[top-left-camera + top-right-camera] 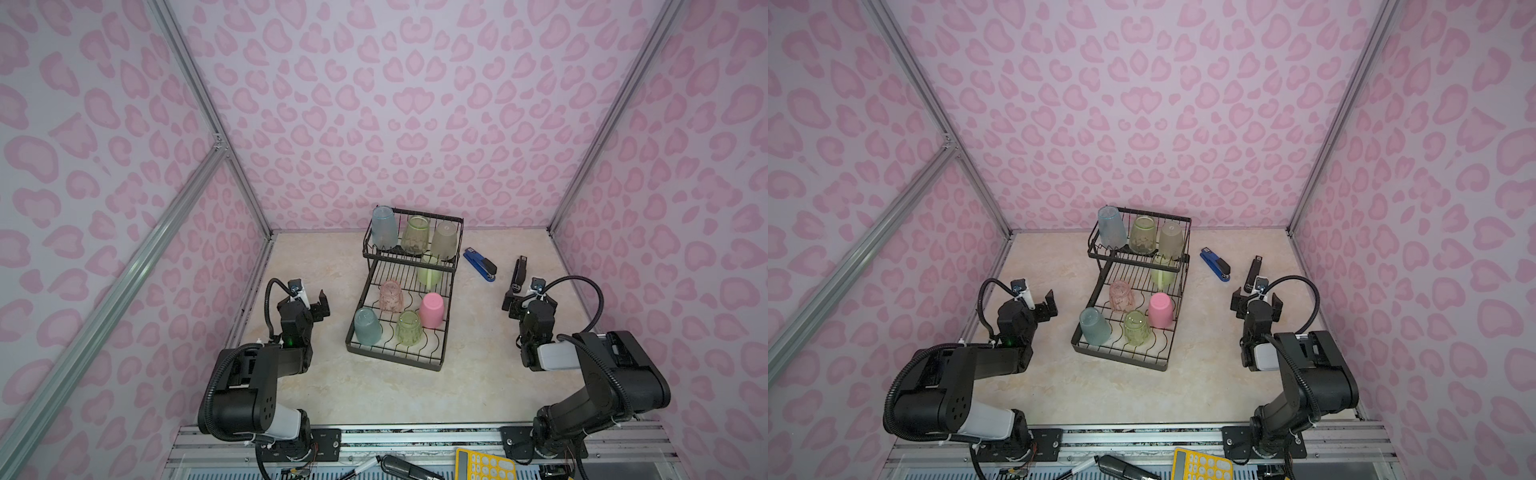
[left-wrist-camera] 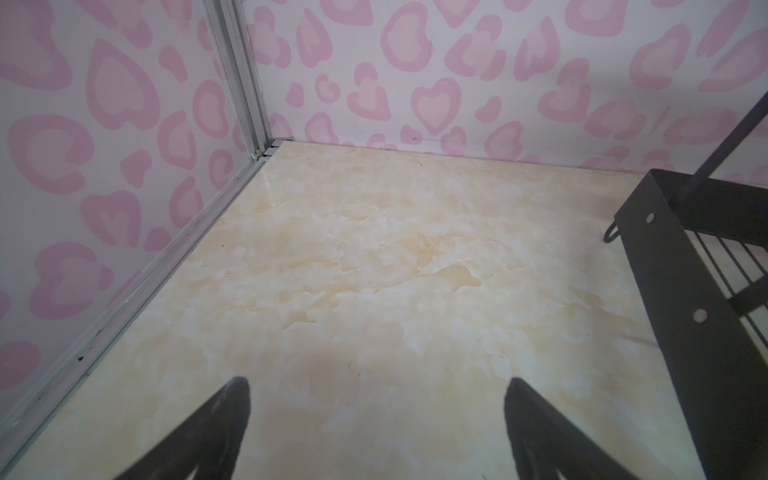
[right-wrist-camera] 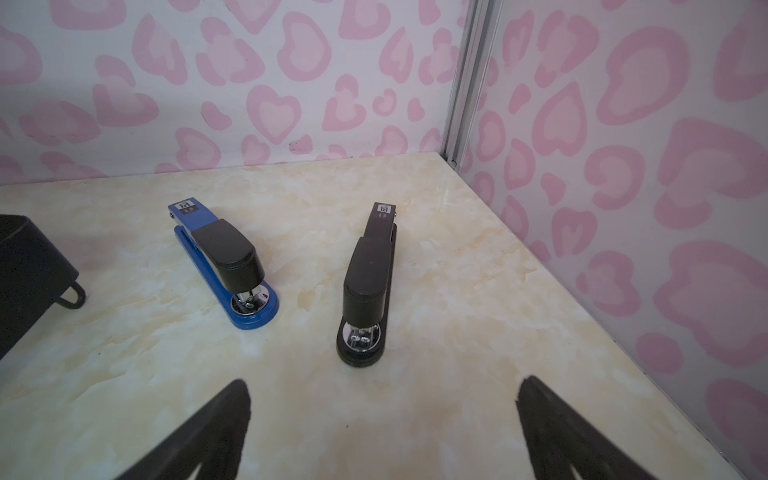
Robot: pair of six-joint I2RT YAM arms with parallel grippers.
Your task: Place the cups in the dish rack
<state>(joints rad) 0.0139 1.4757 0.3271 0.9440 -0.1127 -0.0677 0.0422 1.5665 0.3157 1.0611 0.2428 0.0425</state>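
Translucent plastic cups (image 1: 368,326) sat in the wavy black wire rack (image 1: 395,358). The left claw (image 2: 376,382) and right claw (image 3: 383,380) just gaped, empty.

Marbled beige table bearing one rack and two staplers

The table (image 1: 374,399) fills the lower middle of both top views. The black wire dish rack (image 1: 392,358) stands at centre frame. To the right of its far end lie a blue stapler (image 1: 480,264) and, further right, a black stapler (image 1: 518,274), not touching each other.
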